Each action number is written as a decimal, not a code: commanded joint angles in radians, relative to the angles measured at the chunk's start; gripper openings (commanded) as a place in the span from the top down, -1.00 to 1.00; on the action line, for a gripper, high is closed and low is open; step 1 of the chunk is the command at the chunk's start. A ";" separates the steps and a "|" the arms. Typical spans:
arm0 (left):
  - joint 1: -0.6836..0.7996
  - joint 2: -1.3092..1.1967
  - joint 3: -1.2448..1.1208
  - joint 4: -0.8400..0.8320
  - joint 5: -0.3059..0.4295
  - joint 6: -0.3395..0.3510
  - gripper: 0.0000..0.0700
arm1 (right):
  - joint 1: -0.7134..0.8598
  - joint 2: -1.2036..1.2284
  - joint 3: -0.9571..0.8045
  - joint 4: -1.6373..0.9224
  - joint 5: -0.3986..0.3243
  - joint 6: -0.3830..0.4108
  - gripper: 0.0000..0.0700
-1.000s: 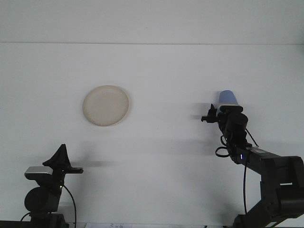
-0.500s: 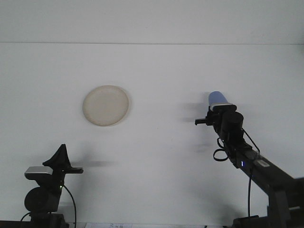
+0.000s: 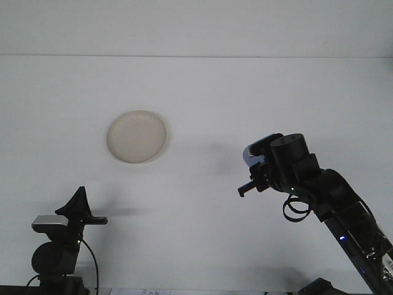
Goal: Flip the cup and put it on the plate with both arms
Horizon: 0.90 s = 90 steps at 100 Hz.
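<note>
**Cup carried toward the middle of the bench**

The right end effector (image 3: 255, 169) sat at about four o'clock in the view, lifted above the bench (image 3: 202, 246) and turned so its fingers pointed toward nine o'clock. It was closed on the blue cup (image 3: 250, 154), of which only a small bluish sliver showed at the upper left edge of the wrist; the rest was hidden behind the black housing. The cup appeared to lie sideways or partly turned over, which would suit the flip the task calls for, though its exact tilt could not be made out.

Outward from there, the right arm ran down toward five o'clock, a cable looping beside its forearm.

The plate (image 3: 136, 136) lay flat at about ten o'clock, well apart from the cup and bare. The left end effector (image 3: 78, 206) rested low at seven o'clock, pointing upward; whether its fingers were spread or together could not be told. Its parked pose suggested it was waiting to take the cup, so a handover near the centre seemed the likely next need.
</note>
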 commanded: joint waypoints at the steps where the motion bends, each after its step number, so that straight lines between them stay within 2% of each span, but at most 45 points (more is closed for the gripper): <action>1: 0.000 -0.001 -0.019 0.013 0.007 0.000 0.97 | 0.057 0.035 0.071 -0.127 -0.005 -0.012 1.00; 28: 0.000 -0.001 -0.019 0.013 0.007 0.000 0.97 | 0.262 0.172 0.115 -0.311 -0.071 -0.011 1.00; 45: 0.000 -0.001 -0.019 0.013 0.007 0.000 0.97 | 0.354 0.279 0.115 -0.334 -0.071 -0.008 1.00; 90: 0.000 -0.001 -0.019 0.013 0.007 0.000 0.97 | 0.430 0.476 0.115 -0.309 -0.072 -0.013 0.99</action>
